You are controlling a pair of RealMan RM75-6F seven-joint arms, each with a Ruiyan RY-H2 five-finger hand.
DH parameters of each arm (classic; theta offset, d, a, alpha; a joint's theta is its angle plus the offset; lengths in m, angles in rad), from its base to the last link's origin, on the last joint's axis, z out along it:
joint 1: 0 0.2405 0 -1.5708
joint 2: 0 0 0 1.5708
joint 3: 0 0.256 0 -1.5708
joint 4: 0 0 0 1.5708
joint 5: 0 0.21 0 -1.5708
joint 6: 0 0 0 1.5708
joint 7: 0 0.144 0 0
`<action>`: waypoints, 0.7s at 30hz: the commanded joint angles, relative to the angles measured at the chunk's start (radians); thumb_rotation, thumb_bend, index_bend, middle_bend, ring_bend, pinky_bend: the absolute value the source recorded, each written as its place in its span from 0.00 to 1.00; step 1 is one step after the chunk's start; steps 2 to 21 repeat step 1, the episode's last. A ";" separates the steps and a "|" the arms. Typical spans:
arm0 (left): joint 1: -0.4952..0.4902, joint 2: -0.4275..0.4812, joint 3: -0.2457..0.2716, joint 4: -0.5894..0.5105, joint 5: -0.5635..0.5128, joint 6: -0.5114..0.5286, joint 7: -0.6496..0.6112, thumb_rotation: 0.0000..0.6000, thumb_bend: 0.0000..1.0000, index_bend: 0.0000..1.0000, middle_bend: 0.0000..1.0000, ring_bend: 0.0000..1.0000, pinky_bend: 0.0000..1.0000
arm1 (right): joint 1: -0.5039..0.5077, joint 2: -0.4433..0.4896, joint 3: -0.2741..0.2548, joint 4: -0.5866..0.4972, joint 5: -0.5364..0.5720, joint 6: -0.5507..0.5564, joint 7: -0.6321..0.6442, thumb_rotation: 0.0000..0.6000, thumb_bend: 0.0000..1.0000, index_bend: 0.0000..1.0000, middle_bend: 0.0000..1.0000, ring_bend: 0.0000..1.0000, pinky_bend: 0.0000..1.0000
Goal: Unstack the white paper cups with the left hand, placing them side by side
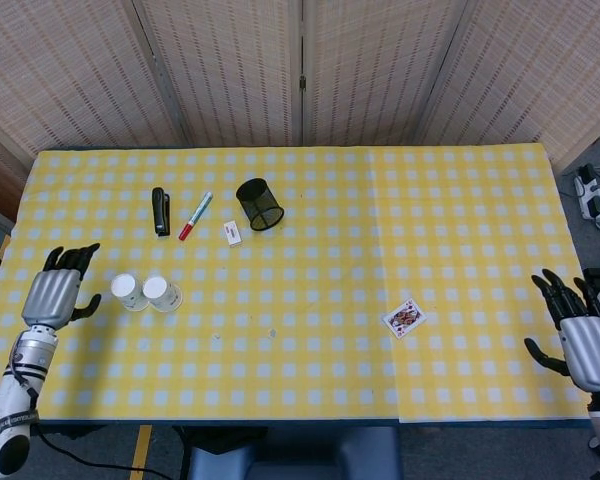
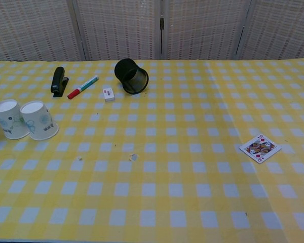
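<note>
Now two paper cups (image 2: 24, 120) upside down, probably touching; left robot hand (image 1: 58, 294) spread

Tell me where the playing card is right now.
The playing card lies face up on the table's right half in the head view, alone on the checked cloth, between the open right hand at the edge and the far-off mesh pen holder.
</note>
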State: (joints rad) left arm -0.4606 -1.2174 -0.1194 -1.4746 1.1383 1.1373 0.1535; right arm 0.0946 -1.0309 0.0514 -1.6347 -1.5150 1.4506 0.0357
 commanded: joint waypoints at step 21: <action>0.079 0.028 0.013 -0.066 0.019 0.116 0.015 1.00 0.42 0.07 0.16 0.13 0.06 | 0.002 -0.006 -0.003 0.004 0.000 -0.007 0.010 1.00 0.31 0.07 0.07 0.17 0.06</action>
